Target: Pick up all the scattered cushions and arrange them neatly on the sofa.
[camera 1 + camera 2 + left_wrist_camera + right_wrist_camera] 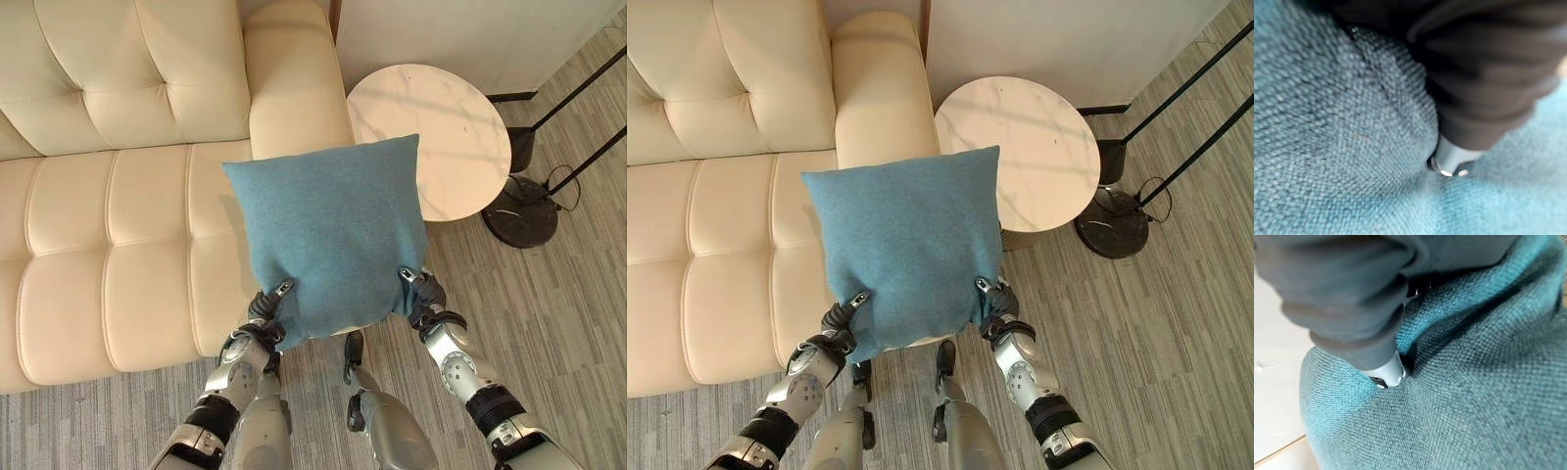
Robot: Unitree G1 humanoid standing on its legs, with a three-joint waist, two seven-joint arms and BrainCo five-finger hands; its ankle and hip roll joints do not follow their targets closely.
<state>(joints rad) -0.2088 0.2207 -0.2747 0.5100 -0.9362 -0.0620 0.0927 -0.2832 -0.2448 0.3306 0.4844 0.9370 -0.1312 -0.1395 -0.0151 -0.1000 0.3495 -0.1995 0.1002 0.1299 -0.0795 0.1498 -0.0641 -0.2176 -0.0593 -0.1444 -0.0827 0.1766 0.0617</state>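
Teal cushion (pixel 328 230) hangs flat between both hands, the left hand (pixel 269 311) and right hand (pixel 416 292) each pinching a near corner, likely so it can be lowered squarely onto the cream sofa (pixel 118 245) beyond.

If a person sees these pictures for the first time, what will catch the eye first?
First, the blue cushion, held up by its lower corners between the left hand and the right hand, in front of the cream sofa. Next, the round marble side table beside the sofa's arm.
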